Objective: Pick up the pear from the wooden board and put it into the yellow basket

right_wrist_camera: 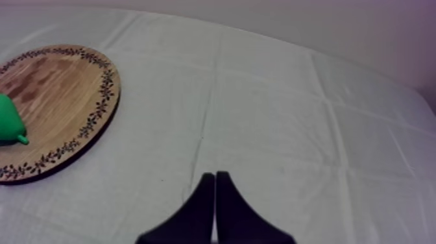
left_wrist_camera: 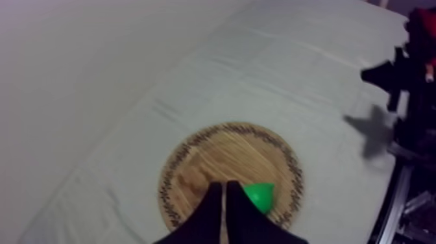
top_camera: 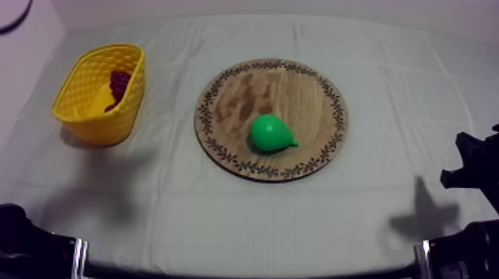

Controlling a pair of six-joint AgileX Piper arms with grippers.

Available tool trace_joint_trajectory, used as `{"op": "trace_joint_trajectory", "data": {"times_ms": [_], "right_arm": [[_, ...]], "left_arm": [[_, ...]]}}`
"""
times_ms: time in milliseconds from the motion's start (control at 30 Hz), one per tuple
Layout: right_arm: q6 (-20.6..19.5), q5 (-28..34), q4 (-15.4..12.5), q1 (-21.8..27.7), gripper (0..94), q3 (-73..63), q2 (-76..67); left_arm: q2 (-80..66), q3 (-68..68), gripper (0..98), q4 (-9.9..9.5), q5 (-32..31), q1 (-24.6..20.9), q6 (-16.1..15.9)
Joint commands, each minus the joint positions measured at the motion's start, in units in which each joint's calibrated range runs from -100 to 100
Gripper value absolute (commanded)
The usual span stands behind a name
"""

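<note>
We have not yet grasped the pear point(top_camera: 272, 133) on the wooden board point(top_camera: 245, 89); our left gripper point(left_wrist_camera: 224, 185) and right gripper point(right_wrist_camera: 215, 174) are closed and empty, so one must open above it.

robot test bench: cloth-draped table point(top_camera: 186, 215), black arms point(top_camera: 475, 171) at both sides (bare wall point(top_camera: 223, 6) behind)

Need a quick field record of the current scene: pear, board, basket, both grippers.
pear: green, on the wooden board, no gripper touching it
wooden board: mid-table
yellow basket: table's left side, holds a dark red fruit, likely grapes
left gripper: shut, empty, pointing toward the board
right gripper: shut, empty, over the cloth, apart from the board
status: pear not yet picked up
</note>
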Motion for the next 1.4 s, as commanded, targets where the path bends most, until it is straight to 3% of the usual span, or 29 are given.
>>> {"op": "trace_joint_trajectory", "data": {"times_ms": [0, 433, 667, 800, 1367], "right_arm": [[0.0, 0.0, 0.0, 0.0, 0.5, 0.1, 0.0], [0.0, 0.0, 0.0, 0.0, 0.5, 0.1, 0.0], [0.0, 0.0, 0.0, 0.0, 0.5, 0.1, 0.0], [0.0, 0.0, 0.0, 0.0, 0.5, 0.1, 0.0], [0.0, 0.0, 0.0, 0.0, 0.5, 0.1, 0.0]], "left_arm": [[1.0, 1.5, 0.0, -0.16, -0.7, 1.9, 0.0], [13.8, 5.8, 0.0, -1.93, -10.2, 4.2, 2.1], [22.1, 5.2, 0.0, -4.48, -14.2, 4.4, 3.2], [26.6, 5.3, 0.0, -4.91, -16.5, 4.3, 3.1], [36.4, 3.0, 0.0, -5.19, -16.2, 4.0, 0.1]]}}
